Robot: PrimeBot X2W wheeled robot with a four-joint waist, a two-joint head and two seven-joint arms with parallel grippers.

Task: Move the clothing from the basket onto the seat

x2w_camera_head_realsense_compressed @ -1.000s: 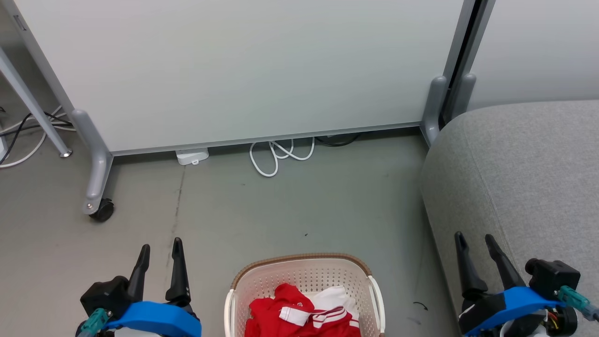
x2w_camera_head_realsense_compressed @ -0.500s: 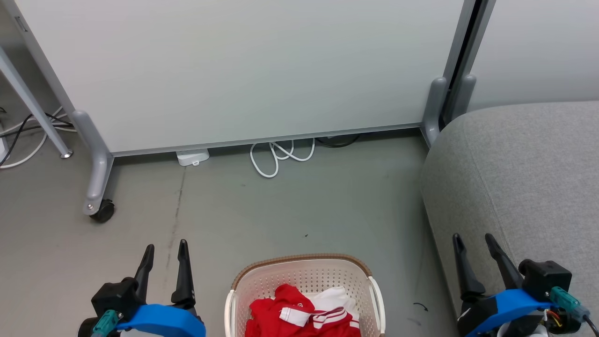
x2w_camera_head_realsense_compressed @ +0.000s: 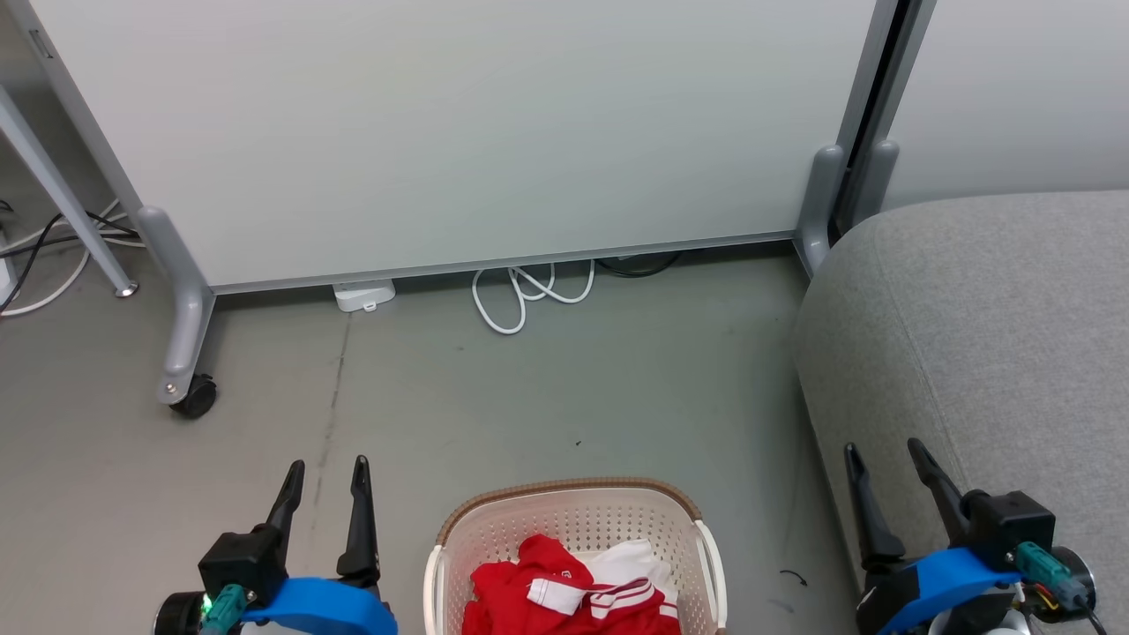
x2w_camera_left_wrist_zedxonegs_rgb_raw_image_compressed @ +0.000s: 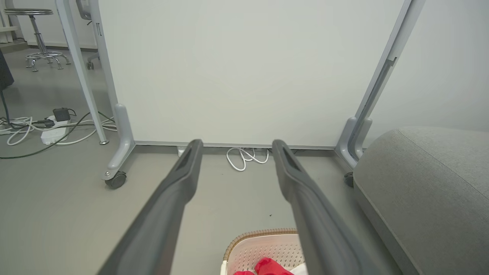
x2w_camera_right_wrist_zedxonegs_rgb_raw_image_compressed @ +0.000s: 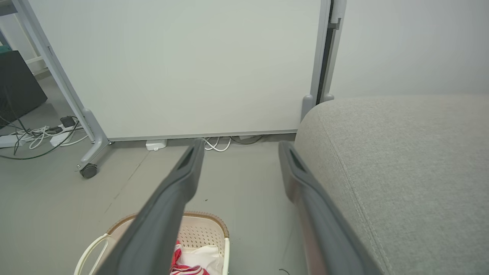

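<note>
Clothing (x2w_camera_head_realsense_compressed: pixel 564 595) seems between left hand (x2w_camera_head_realsense_compressed: pixel 328 463) and right hand (x2w_camera_head_realsense_compressed: pixel 883 446).

Bright, even, diffuse light, only soft shadows, no glare; wrist views bend straight lines toward their edges.

grey floor (x2w_camera_head_realsense_compressed: pixel 573 388) — on it the basket (x2w_camera_head_realsense_compressed: pixel 573 484), the seat (x2w_camera_head_realsense_compressed: pixel 970 335), a coiled white cable (x2w_camera_head_realsense_compressed: pixel 527 289).
</note>
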